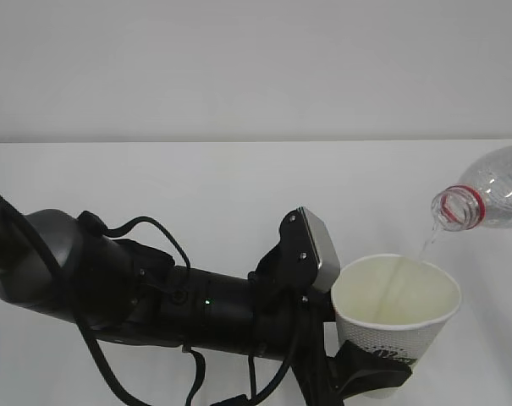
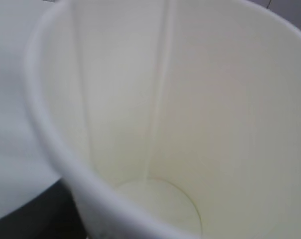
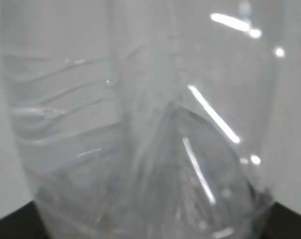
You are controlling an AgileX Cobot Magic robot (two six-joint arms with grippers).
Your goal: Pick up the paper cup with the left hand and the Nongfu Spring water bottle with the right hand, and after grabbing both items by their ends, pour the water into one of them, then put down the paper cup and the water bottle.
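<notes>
The white paper cup [image 1: 397, 298] with dark print on its side hangs above the table, and my left gripper [image 1: 376, 370] is shut on its lower part. Its cream interior [image 2: 200, 114] fills the left wrist view. The clear Nongfu Spring water bottle [image 1: 489, 196] lies tilted at the right edge, with its red neck ring and open mouth pointing down-left over the cup. A thin stream of water [image 1: 426, 244] falls from the mouth into the cup and runs down the inner wall [image 2: 159, 99]. The bottle's ribbed body [image 3: 140, 124] fills the right wrist view, and black fingers [image 3: 11, 226] show at the bottom corners. In the exterior view the right gripper is only just in view at the right edge.
The white table [image 1: 196, 194] stretches back to a pale wall. My left arm [image 1: 112, 283], with its cables and grey block [image 1: 319, 249], crosses the lower left of the exterior view.
</notes>
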